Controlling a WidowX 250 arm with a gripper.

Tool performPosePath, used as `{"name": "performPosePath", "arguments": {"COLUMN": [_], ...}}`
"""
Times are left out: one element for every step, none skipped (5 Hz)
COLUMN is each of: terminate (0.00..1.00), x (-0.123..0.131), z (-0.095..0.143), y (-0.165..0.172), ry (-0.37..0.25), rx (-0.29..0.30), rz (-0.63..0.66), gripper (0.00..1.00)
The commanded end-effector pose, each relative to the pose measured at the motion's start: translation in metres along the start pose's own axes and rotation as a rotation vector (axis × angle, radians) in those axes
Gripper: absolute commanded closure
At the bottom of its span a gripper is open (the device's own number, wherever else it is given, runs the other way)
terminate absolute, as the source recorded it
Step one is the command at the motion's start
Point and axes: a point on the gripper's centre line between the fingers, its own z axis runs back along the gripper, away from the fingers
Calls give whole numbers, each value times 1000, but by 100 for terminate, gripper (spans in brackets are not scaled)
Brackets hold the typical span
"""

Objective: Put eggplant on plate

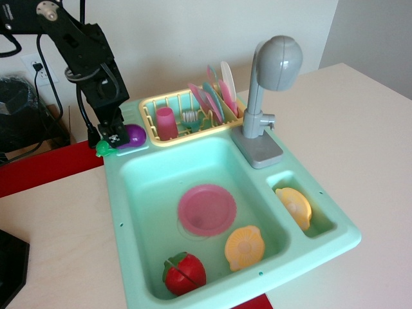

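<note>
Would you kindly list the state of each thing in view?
eggplant: lying on the sink's back-left ledge, gripper on it
gripper: down over the eggplant; jaws unclear
plate: flat in the basin, empty
tomato: in the basin's front corner
cup: upside down in the rack
</note>
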Motion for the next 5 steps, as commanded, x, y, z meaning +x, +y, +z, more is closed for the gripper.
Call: {"name": "performPosePath", "arguments": {"terminate": [0, 0, 0, 0, 0], "x": [12, 15, 16, 15, 11], "z": [7, 1, -6, -10, -13], "y": [2, 2, 0, 0, 0], "ry": [-14, -9, 5, 6, 2], "rx": [13, 19, 26, 51, 62], "rz": [13, 13, 18, 34, 40], "gripper": [0, 0, 0, 0, 100]}}
